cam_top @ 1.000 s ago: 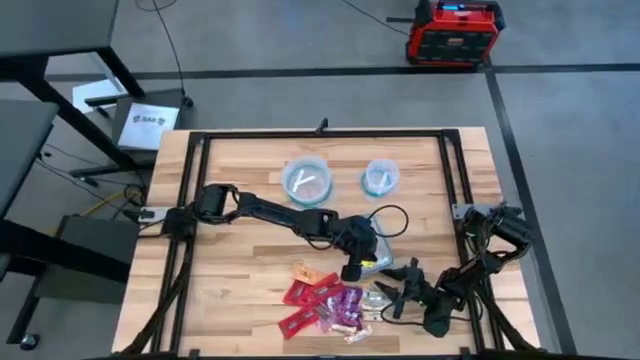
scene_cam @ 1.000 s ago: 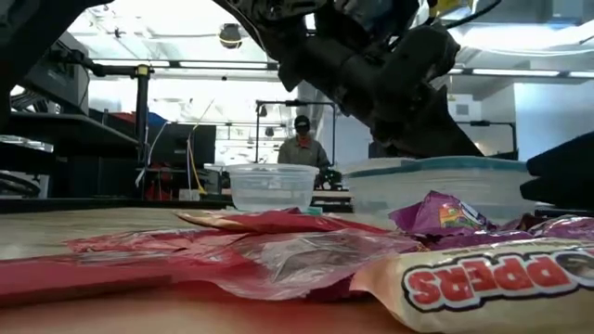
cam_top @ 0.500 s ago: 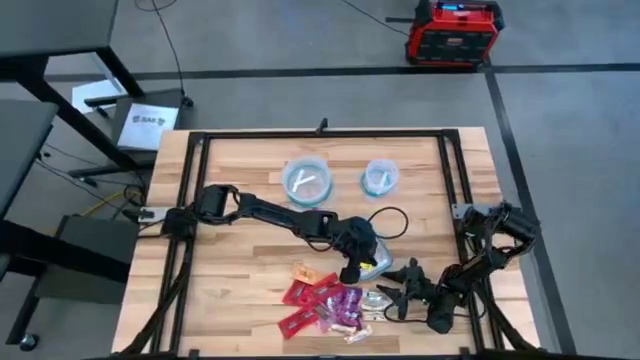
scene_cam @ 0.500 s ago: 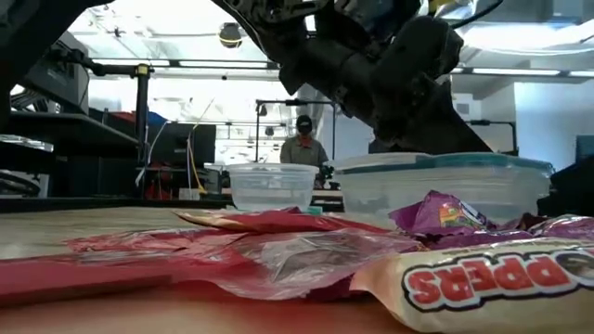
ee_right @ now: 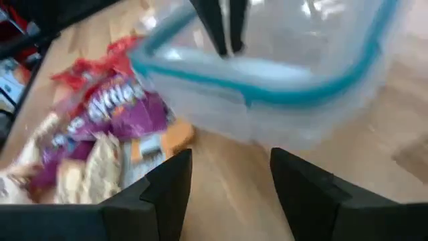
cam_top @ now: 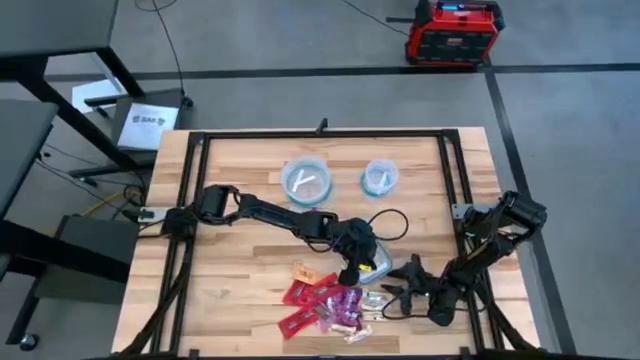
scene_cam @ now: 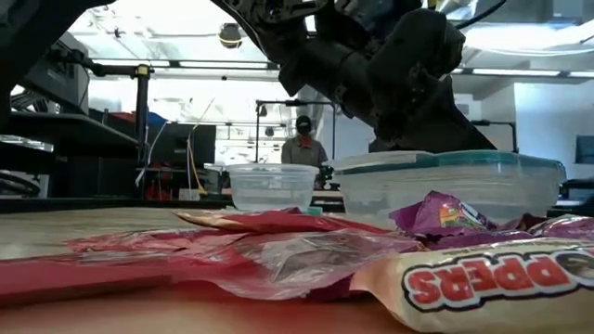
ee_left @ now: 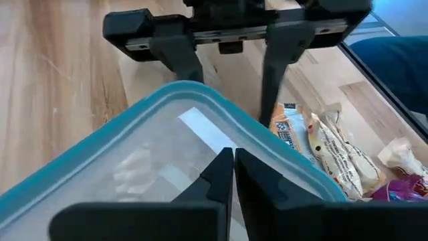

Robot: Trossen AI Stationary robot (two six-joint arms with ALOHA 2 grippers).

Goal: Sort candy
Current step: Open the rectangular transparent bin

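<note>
- Hovering over the clear tub (cam_top: 372, 256), the left gripper (ee_left: 233, 175) has its fingers pressed together with nothing between them; in the left wrist view the tips sit just above a flat white strip on the tub.
- The right gripper (ee_right: 231, 184) is spread wide and holds nothing. It sits at the near-right part of the table (cam_top: 240, 290), pointed toward the tub and the heap.
- The candy (cam_top: 330, 302) lies as a loose heap at the near edge of the table, just beside the tub on its near side: red wrappers toward the left arm's side, purple in the middle, whitish ones nearest the right gripper.
- Key relation: the heap lies ahead of the right gripper's spread fingers and slightly to one side, so my judgement is that the right arm is the better placed to pick next.
- Two round bowls (cam_top: 308, 183) stand well apart from the heap at the far side, each with a pale piece inside.
- Hard to read: the right wrist view is smeared, so single sweets cannot be separated. The low view is cut off by wrappers pressed close to the lens.
- A person (scene_cam: 303, 147) stands far behind the table.
</note>
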